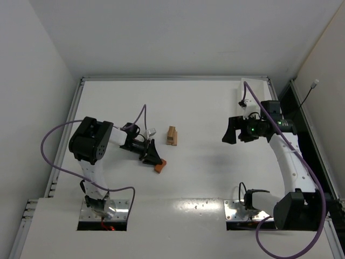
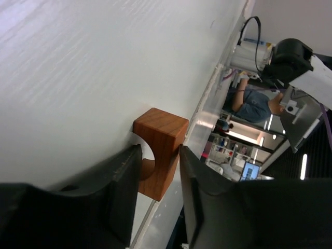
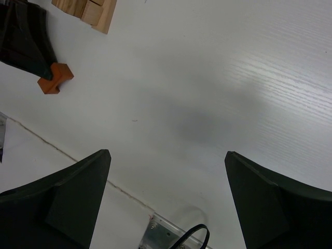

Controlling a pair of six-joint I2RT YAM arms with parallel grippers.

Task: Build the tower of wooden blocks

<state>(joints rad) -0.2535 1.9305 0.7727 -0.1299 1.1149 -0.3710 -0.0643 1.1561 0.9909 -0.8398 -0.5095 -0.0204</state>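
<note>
The left claw point(image 2: 159, 151) is sitting low on the white table point(image 1: 215, 178), its fingers flanking a reddish-orange arch block point(image 2: 165, 129). I cannot tell whether they are squeezing it or only standing beside it. A small stack of pale tan blocks point(image 1: 172, 135) is resting nearby. The right claw point(image 3: 167, 154) is hanging wide open, holding nothing, well apart.

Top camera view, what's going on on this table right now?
Two robot arms are stacking wood blocks. The left pincer sits around a reddish-orange arch block lying on the table, one finger on each side; whether it is actually gripping cannot be told. The tower, a short pale tan stack, stands a little beyond it with nothing touching it. The right pincer hangs wide open above the table, away from the blocks, holding nothing.
</note>
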